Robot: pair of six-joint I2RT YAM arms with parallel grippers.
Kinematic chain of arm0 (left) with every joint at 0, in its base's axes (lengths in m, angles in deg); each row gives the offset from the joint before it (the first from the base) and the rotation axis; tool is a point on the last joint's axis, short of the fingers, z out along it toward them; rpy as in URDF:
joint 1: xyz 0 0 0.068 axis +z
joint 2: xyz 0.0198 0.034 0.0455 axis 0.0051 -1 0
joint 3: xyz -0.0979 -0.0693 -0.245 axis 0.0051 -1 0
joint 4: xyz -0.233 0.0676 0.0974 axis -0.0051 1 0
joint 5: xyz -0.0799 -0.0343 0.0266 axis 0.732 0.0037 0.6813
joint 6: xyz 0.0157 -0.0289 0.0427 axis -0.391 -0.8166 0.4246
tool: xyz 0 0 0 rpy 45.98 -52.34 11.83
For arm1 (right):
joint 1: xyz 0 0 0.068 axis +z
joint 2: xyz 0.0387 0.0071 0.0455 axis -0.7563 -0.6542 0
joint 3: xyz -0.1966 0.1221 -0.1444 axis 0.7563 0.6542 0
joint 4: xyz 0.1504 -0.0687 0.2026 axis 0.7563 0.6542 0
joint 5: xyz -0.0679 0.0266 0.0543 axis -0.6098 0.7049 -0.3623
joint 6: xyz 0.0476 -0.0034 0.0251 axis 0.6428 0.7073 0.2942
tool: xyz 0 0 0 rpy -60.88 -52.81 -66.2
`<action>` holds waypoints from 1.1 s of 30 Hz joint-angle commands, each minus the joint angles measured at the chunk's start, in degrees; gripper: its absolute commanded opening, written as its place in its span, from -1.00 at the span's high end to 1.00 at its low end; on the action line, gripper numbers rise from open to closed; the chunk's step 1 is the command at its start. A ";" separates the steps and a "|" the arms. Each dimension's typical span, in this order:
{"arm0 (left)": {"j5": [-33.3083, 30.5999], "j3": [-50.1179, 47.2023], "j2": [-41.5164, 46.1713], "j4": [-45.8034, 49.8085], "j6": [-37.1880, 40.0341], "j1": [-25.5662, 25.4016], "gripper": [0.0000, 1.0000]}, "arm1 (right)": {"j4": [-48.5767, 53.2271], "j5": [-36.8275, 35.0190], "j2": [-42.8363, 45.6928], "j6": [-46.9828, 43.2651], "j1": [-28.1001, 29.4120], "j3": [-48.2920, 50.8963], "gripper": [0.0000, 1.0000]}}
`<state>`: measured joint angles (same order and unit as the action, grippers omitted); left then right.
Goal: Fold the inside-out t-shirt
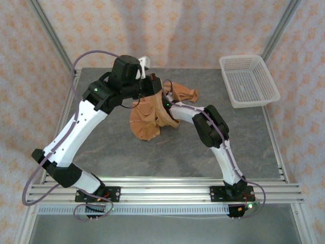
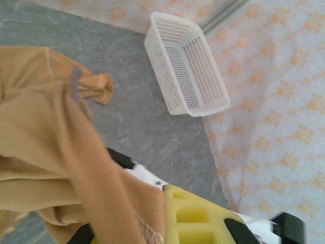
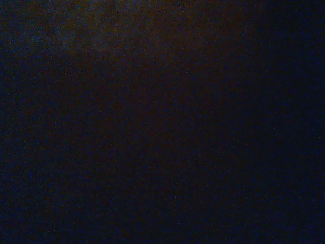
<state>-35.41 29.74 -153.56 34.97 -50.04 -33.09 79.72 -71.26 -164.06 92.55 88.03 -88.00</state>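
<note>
While the left arm reaches across to the back middle of the grey table [image 1: 177, 157], its left gripper [image 1: 155, 87] is closed, and I judge it is pinching the inside-out t-shirt [image 1: 147, 122], because the caramel cloth hangs down from that point and in the left wrist view it drapes right over the yellow finger [image 2: 195, 218]. Under it the shirt lies as a crumpled heap near the centre of the table, one sleeve stretched out to the right. From the right side, the right arm [image 1: 210, 124] goes into this heap; the right gripper is pushed among the folds and is closed, but whether it has cloth between the jaws I cannot tell, as its own camera sees only darkness. At the far right corner stands a white plastic basket [image 1: 249, 81], well apart from the shirt. To my judgement the task is at its beginning: no flat spreading and no fold is visible yet.
</note>
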 commanded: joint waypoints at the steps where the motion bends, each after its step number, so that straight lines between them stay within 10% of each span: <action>1: 1.13 -4.68 -1.46 -3.48 1.79 3.93 1.00 | 3.98 6.26 10.51 -8.21 -1.82 5.37 1.00; 18: -1.88 -13.42 -23.66 -5.88 6.93 22.77 1.00 | 20.36 20.78 55.34 -18.40 -7.62 5.08 1.00; 24: -1.12 -15.30 -28.40 -6.70 7.99 22.78 1.00 | 13.45 29.46 59.58 -12.25 -9.34 5.75 1.00; 32: 0.95 -26.37 -16.70 -11.03 7.77 22.44 0.99 | 12.37 22.90 53.66 -16.24 -10.94 15.77 1.00; 33: 1.55 -27.86 -13.84 -12.23 7.64 22.24 0.75 | 12.42 23.20 51.62 -16.84 -10.95 16.57 1.00</action>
<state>-35.02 4.04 -176.88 25.76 -43.52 -10.68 93.84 -46.35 -108.15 77.82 77.50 -73.93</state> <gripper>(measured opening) 0.070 0.041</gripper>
